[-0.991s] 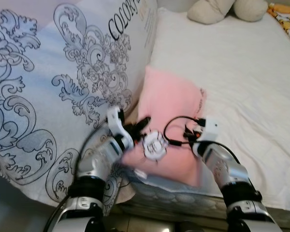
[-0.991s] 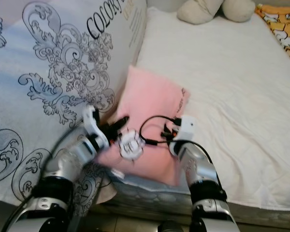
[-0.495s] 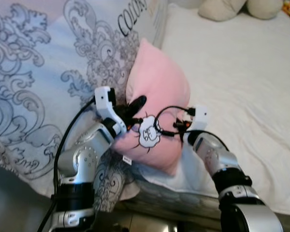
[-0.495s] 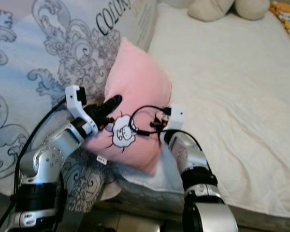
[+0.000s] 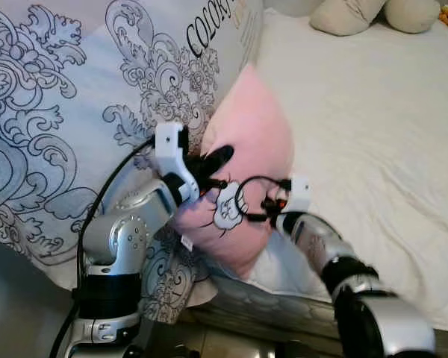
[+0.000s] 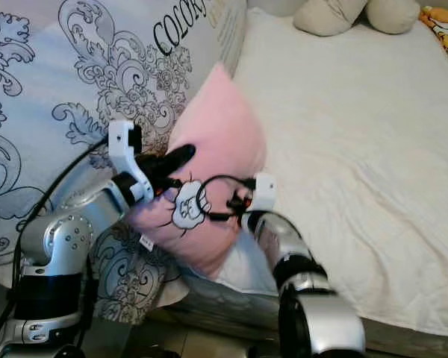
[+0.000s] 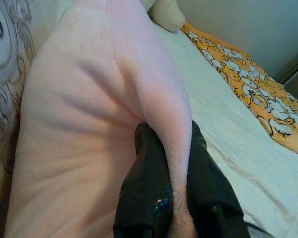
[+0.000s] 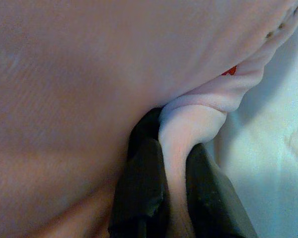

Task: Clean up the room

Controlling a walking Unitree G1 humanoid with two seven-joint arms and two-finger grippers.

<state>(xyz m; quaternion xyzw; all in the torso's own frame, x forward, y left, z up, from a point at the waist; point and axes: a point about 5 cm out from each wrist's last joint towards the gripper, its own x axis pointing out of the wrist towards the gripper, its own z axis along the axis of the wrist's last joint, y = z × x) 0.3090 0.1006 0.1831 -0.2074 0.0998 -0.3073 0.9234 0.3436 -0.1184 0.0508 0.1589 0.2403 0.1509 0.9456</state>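
A pink pillow [image 5: 254, 142] with a white cartoon patch [image 5: 225, 212] is held up off the bed's near edge, tilted on its side against the big patterned pillow. My left gripper [image 5: 213, 160] is shut on the pink pillow's left edge; in the left wrist view its black fingers [image 7: 149, 183] pinch a fold of the pink fabric [image 7: 89, 124]. My right gripper [image 5: 263, 216] is shut on the lower right edge, and in the right wrist view its fingers [image 8: 144, 183] clamp a rolled seam of the pillow [image 8: 198, 119].
A large white pillow with grey scroll print [image 5: 82, 112] leans along the bed's left side. The white mattress [image 5: 373, 134] stretches right. A beige plush toy [image 5: 358, 15] lies at the far end, an orange patterned cloth [image 6: 444, 30] at the far right corner.
My left gripper has raised the left edge of the pink pillow higher, tilting the pillow more steeply, and shifted it a little left toward the patterned pillow.
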